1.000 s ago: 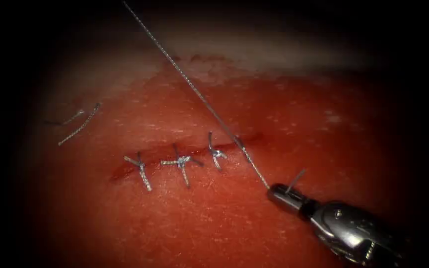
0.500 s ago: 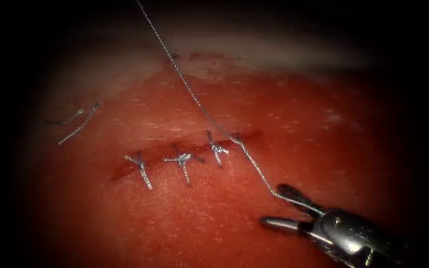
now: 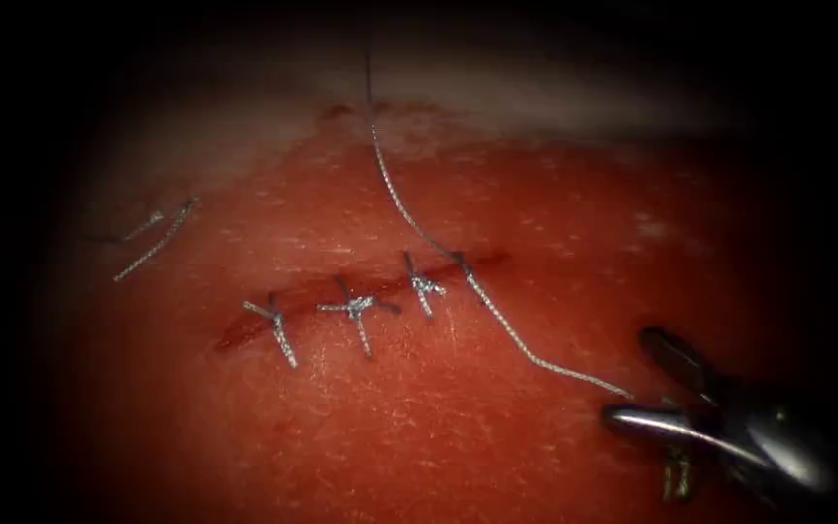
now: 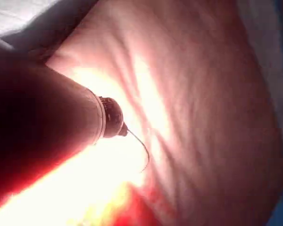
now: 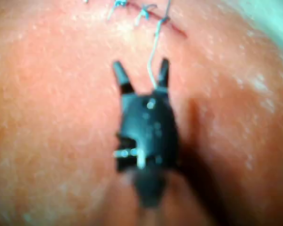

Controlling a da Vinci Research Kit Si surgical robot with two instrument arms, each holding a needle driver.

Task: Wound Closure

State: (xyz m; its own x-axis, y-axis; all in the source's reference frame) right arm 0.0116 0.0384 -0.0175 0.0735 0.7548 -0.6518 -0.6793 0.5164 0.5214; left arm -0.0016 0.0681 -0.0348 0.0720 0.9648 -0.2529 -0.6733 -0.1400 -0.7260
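Right tool: jaws spread wide, gripping nothing, at four o'clock from the cut. Thread: slack, its near end just beside the jaws, running through the cut's right end toward twelve. Left tool: a curved needle at its tip, clear of the tissue; jaws hidden.

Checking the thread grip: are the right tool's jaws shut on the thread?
No: in the right wrist view the right tool has its jaws spread apart, with the thread lying loose between them.

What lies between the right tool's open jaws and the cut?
A slack stretch of thread on bare tissue runs from the cut to the right tool; endoscope view shows it.
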